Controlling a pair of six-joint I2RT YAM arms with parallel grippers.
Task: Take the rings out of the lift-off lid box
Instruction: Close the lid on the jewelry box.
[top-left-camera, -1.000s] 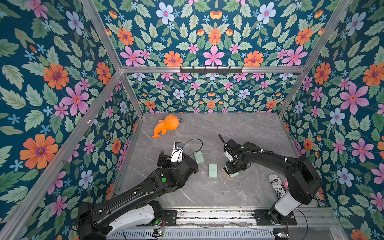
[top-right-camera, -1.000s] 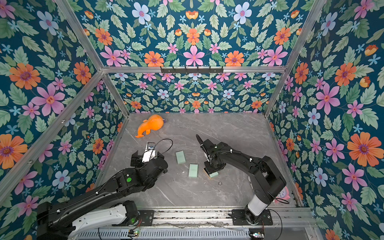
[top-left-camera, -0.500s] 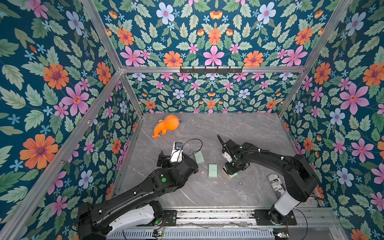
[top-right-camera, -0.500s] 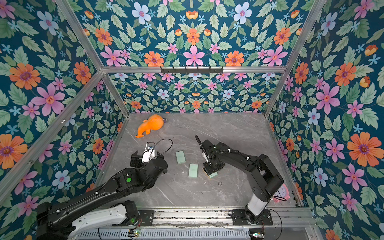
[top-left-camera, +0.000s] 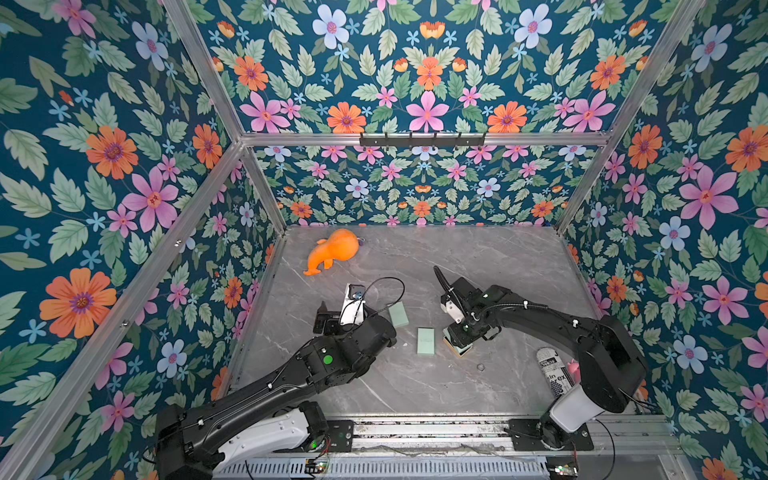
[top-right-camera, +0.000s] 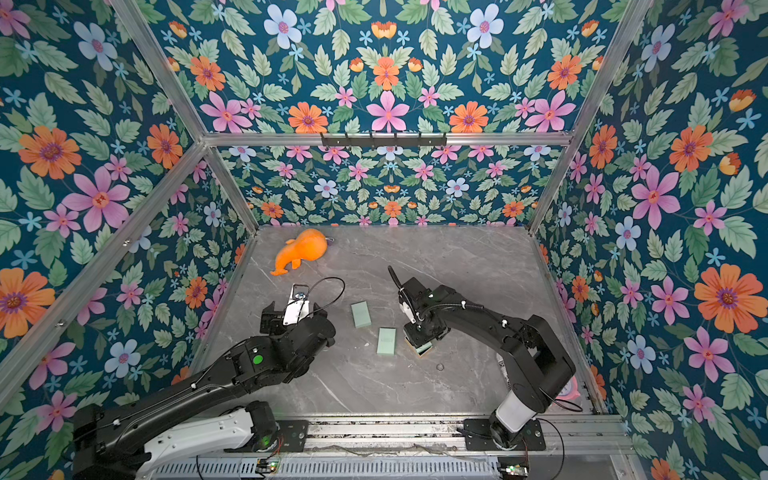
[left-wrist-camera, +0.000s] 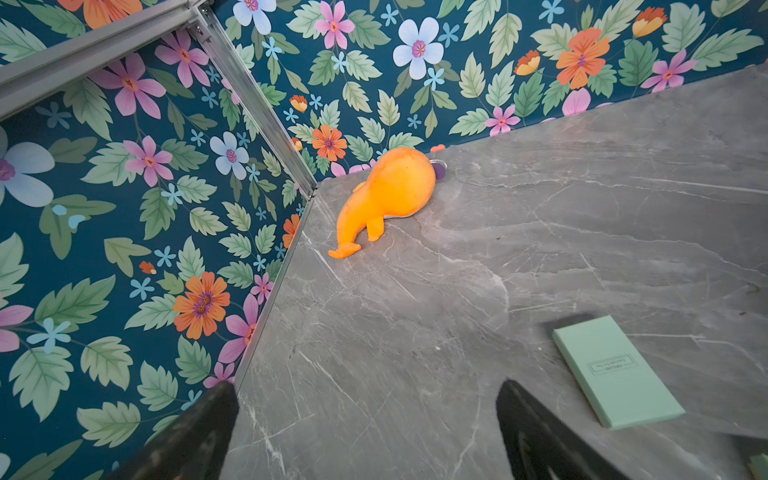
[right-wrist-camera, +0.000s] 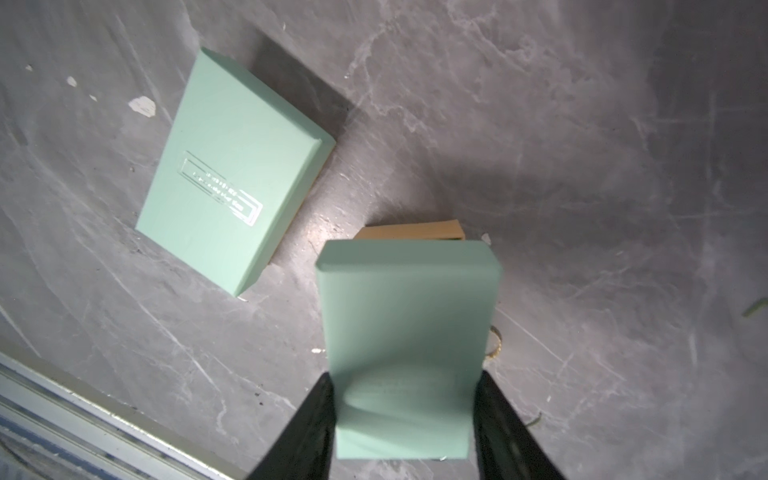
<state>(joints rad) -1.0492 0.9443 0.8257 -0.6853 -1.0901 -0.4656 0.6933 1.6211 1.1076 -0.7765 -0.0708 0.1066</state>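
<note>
My right gripper (right-wrist-camera: 405, 382) is shut on the two long sides of a mint-green lift-off lid box (right-wrist-camera: 405, 332), low over the table (top-left-camera: 461, 347) (top-right-camera: 423, 347). A tan part (right-wrist-camera: 409, 230) shows past the box's far end; I cannot tell whether lid and base are apart. One tiny ring (top-left-camera: 481, 367) (top-right-camera: 439, 367) lies on the grey table beside that box, half hidden behind it in the right wrist view (right-wrist-camera: 496, 343). Other rings are hidden. My left gripper (left-wrist-camera: 365, 395) stands open over bare table near the left wall.
Two more mint-green boxes (top-left-camera: 398, 314) (top-left-camera: 425, 340) lie shut between the arms; one shows in each wrist view (left-wrist-camera: 615, 370) (right-wrist-camera: 235, 178). An orange plush toy (top-left-camera: 332, 251) lies at the back left. A printed can (top-left-camera: 552, 372) and a pink item (top-left-camera: 573, 368) sit by the right arm's base.
The right gripper, still holding the box, has edged very slightly to the left. The left arm has not moved.
</note>
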